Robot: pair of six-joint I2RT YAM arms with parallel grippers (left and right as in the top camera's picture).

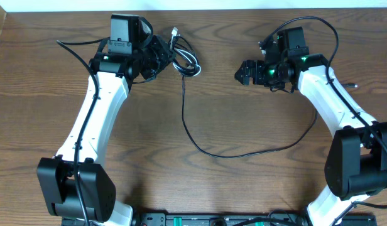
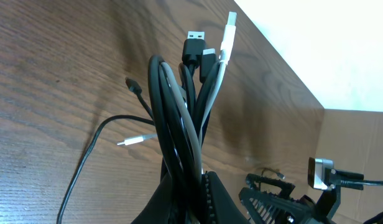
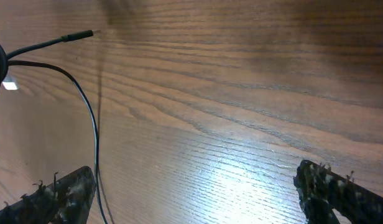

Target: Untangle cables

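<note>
Left wrist view: my left gripper (image 2: 190, 196) is clamped tight on the bundled cables (image 2: 179, 118) near the table's (image 2: 48, 68) far edge, its fingers mostly cut off. My right gripper (image 3: 194, 190) gapes wide and empty, and a loose black strand (image 3: 95, 137) runs out of frame.

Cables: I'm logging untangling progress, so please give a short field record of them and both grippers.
cable bundle: black cords and one white, looped together, plug ends sticking out past the grip
left gripper: shut on the cable bundle
right gripper: open, holding nothing
loose cable: one black cord trailing from the bundle in a wide curve across the table
tangle: not yet undone
</note>
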